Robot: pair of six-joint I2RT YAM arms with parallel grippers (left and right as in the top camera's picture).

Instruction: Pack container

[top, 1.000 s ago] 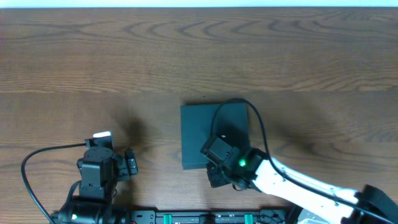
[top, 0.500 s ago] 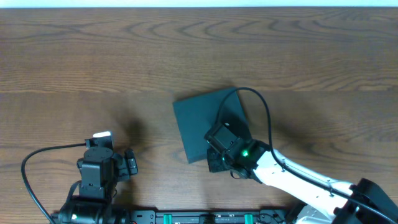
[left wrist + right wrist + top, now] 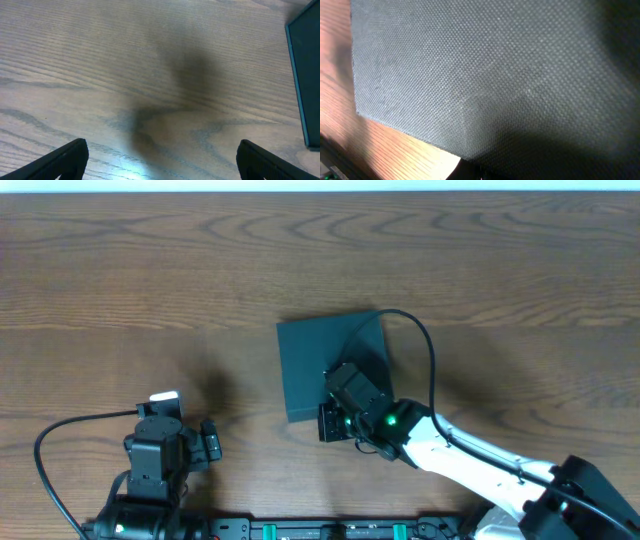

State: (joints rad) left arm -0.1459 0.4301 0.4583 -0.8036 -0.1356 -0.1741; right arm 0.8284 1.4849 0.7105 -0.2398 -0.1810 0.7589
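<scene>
- I see the container point(image 3: 325, 360) closed and flat on the table point(image 3: 150, 280), near the middle, turned slightly off square.
- My right gripper point(image 3: 336, 418) sits over the container's near edge with its jaws together. Nothing looks clamped. I can't tell whether it touches the container.
- In the right wrist view the dark textured lid point(image 3: 495, 75) fills nearly everything, with wood showing at the lower left.
- My left gripper point(image 3: 160, 160) hangs over bare wood, fingers point(image 3: 65, 155) wide apart and empty, well left of the container.
</scene>
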